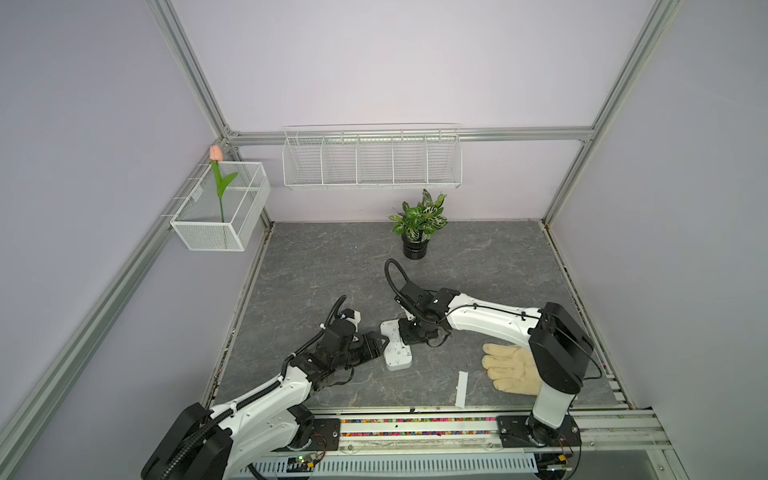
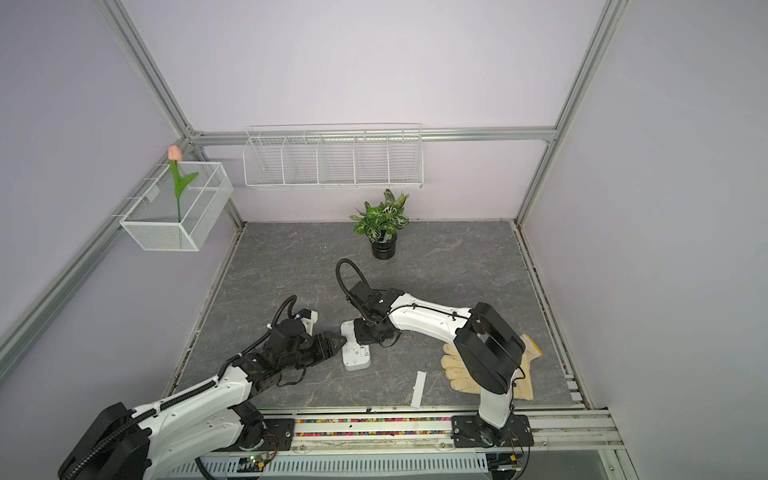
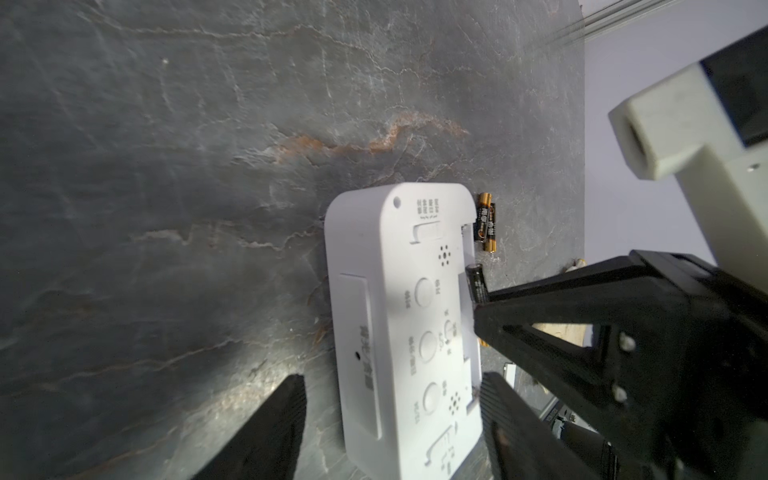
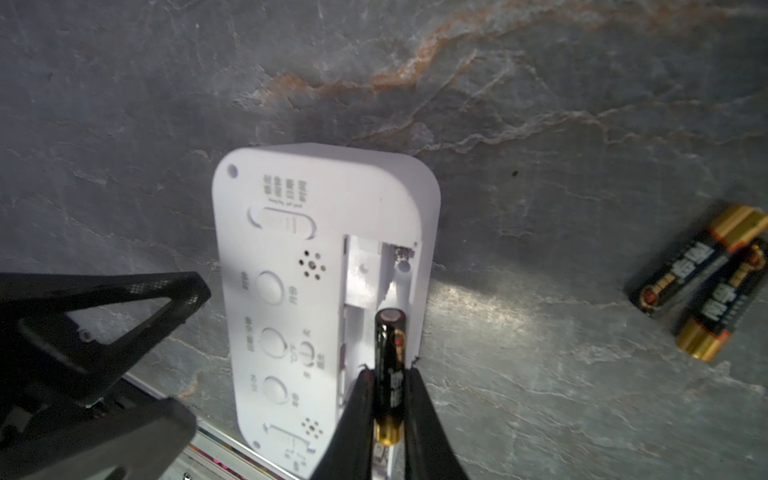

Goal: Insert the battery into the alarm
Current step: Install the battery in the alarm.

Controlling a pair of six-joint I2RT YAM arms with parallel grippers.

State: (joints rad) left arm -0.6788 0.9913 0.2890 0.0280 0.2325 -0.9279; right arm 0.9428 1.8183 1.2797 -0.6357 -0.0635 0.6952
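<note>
Alarm (image 1: 397,347): one. It lies back up on the grey table (image 1: 332,270), lower centre of the frame in both top views, between the two grippers.

The back carries three round buttons, two clusters of small holes and one slide switch. The printed markings are too small to read.

Batteries: three, each black and gold.
- One battery (image 4: 386,332) is clamped between the fingers of the right gripper (image 4: 388,372), over the open battery compartment (image 4: 374,266).
- Two loose batteries (image 4: 702,282) lie side by side at the right edge of the right wrist frame. Their labels are not legible.

The left gripper (image 3: 392,378) has its jaws spread, straddling one end of the alarm. A gap shows at one finger.

Also on the table: one glove (image 1: 513,368), one white strip (image 1: 461,388) and one potted plant (image 1: 417,224).
</note>
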